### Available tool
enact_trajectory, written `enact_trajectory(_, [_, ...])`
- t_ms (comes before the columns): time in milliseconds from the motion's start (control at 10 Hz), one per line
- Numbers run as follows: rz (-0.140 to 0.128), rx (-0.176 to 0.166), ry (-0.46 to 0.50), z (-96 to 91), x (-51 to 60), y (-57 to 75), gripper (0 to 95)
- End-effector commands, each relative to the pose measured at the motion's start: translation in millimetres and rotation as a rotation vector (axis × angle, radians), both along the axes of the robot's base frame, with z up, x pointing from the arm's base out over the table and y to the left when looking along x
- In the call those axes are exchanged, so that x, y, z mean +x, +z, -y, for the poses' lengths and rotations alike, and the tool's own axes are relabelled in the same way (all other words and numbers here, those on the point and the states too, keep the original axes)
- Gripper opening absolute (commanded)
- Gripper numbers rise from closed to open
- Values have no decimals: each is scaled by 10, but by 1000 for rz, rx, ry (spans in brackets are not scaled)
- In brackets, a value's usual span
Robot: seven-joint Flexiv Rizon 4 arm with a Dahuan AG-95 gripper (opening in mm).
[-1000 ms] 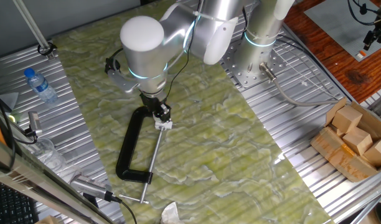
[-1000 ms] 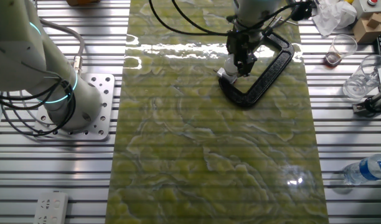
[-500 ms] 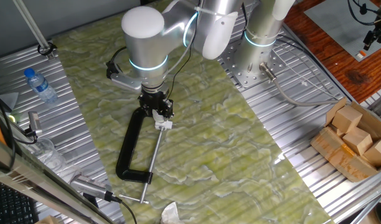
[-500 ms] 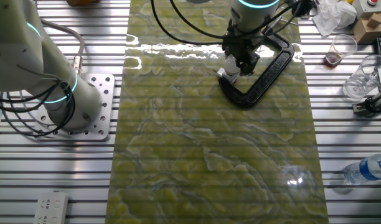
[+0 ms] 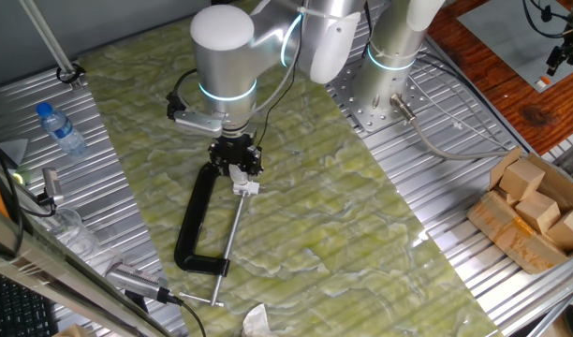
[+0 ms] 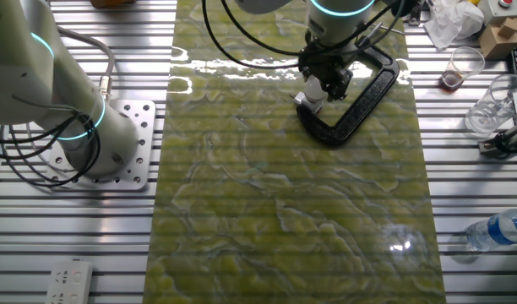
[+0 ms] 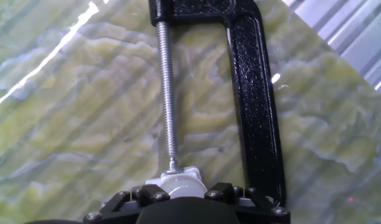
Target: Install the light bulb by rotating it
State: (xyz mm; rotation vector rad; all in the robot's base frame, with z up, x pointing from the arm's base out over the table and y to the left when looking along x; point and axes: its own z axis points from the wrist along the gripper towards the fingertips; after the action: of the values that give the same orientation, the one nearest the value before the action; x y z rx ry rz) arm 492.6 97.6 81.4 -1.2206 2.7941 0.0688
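Note:
The light bulb (image 7: 182, 186), pale grey-white and rounded, shows at the bottom of the hand view between my black fingers (image 7: 154, 195). My gripper (image 7: 185, 194) is shut on it. The bulb sits on a small white socket block (image 5: 247, 187) at the end of the threaded screw (image 7: 167, 99) of a black C-clamp (image 5: 195, 220) lying flat on the green mat. In one fixed view my gripper (image 5: 238, 168) points straight down at the clamp's upper end. In the other fixed view the bulb (image 6: 312, 88) shows pale under the gripper (image 6: 324, 83), inside the C-clamp (image 6: 364, 93).
A water bottle (image 5: 60, 126) lies at the left. A box of wooden blocks (image 5: 535, 211) stands at the right. A second arm's base (image 6: 102, 143), a plastic cup (image 6: 465, 63), another bottle (image 6: 503, 228) and a power strip (image 6: 68, 283) ring the mat.
The arm's wrist and upper body have turned and shifted slightly right over the second. The gripper stays at the clamp's end, still holding the bulb.

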Motion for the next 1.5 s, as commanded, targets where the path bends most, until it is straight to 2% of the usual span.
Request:
enact_trajectory(100, [1,-2,12,1,2,0,570])
enact_trajectory(400, [-24,3,-34,1,2,0,570])
enact_trajectory(1500, [-39,5,-100,-3,3,-1,570])
